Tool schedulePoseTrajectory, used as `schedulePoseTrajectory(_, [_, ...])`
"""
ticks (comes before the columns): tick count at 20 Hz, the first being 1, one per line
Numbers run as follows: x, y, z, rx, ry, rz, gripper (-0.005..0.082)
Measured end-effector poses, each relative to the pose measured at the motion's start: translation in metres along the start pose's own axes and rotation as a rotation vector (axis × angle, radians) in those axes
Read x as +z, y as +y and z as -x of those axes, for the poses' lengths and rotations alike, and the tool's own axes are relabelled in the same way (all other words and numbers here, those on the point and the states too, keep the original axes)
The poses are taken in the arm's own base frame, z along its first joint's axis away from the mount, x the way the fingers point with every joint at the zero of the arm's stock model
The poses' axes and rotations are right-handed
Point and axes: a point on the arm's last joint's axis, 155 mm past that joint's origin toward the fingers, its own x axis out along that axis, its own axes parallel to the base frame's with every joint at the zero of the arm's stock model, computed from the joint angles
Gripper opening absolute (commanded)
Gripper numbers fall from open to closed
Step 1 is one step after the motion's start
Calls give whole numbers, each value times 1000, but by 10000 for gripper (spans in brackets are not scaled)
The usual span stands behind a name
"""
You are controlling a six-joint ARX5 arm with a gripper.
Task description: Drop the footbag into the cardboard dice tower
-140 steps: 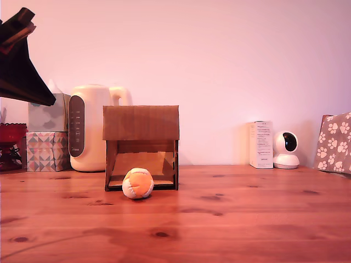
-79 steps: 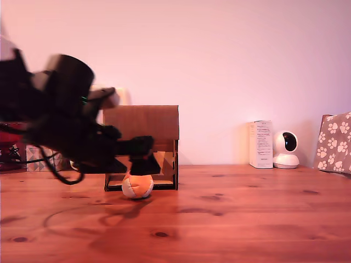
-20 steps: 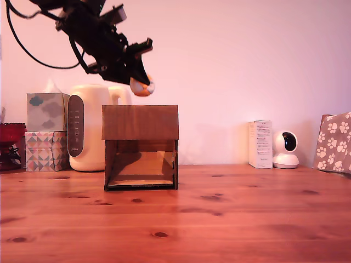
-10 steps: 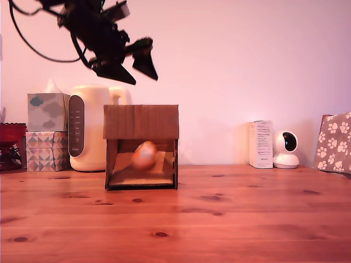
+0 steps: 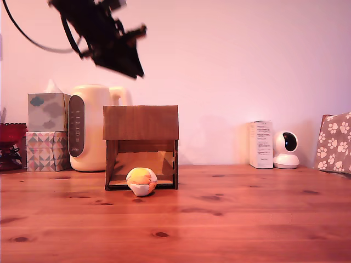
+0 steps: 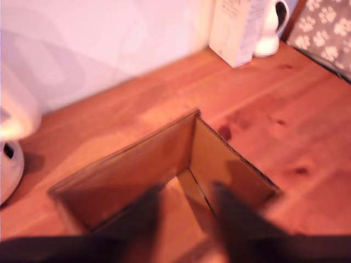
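In the exterior view we see the gripper (image 5: 123, 52) in the upper left of the frame, blurred, above the cardboard dice tower (image 5: 141, 147) at centre-left. The footbag (image 5: 141, 181) rests on the table (image 5: 247, 219) at the tower's lower front opening.

In the wrist view our fingers (image 6: 237, 216) stand apart, empty, over the tower's open top (image 6: 164, 164).
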Motion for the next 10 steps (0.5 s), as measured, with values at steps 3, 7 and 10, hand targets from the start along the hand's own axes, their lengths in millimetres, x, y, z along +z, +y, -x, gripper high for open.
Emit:
schedulePoseTrajectory(3, [4, -9, 13, -32, -2, -16, -24])
schedulePoseTrajectory(7, [0, -17, 13, -74, 11, -20, -24])
schedulePoseTrajectory(10, [-7, -21, 13, -96, -7, -29, -24])
